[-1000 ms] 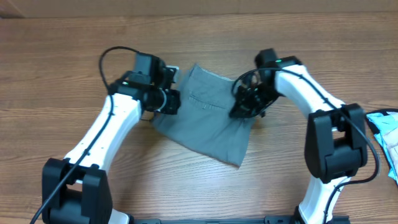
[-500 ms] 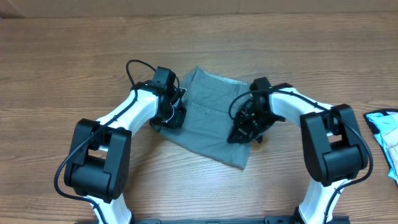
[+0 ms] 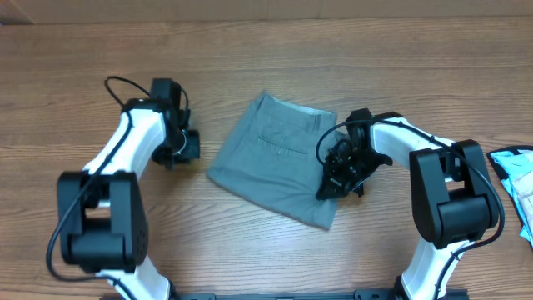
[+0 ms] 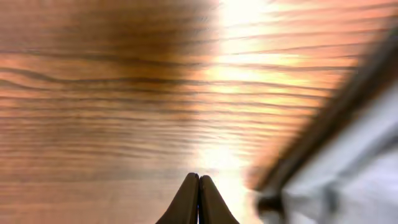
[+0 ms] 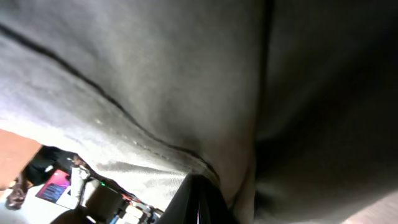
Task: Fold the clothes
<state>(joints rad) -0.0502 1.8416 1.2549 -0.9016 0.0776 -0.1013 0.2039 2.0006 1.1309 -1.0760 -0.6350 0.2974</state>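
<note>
Folded mid-grey woven shorts (image 3: 271, 158), pocket seam stitched, on wooden desk (image 3: 83, 67); left hand (image 4: 199, 186) and right hand (image 5: 199, 193) both pressed together.

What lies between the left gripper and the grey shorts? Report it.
Nothing but bare wooden table separates the left gripper from the shorts. The overhead view shows this.

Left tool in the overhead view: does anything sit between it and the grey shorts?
Nothing visible does. The left tool, shut, hangs over the bare wood of the table beside the shorts and apart from them. Only an open strip of wood separates it from their nearest edge.
</note>
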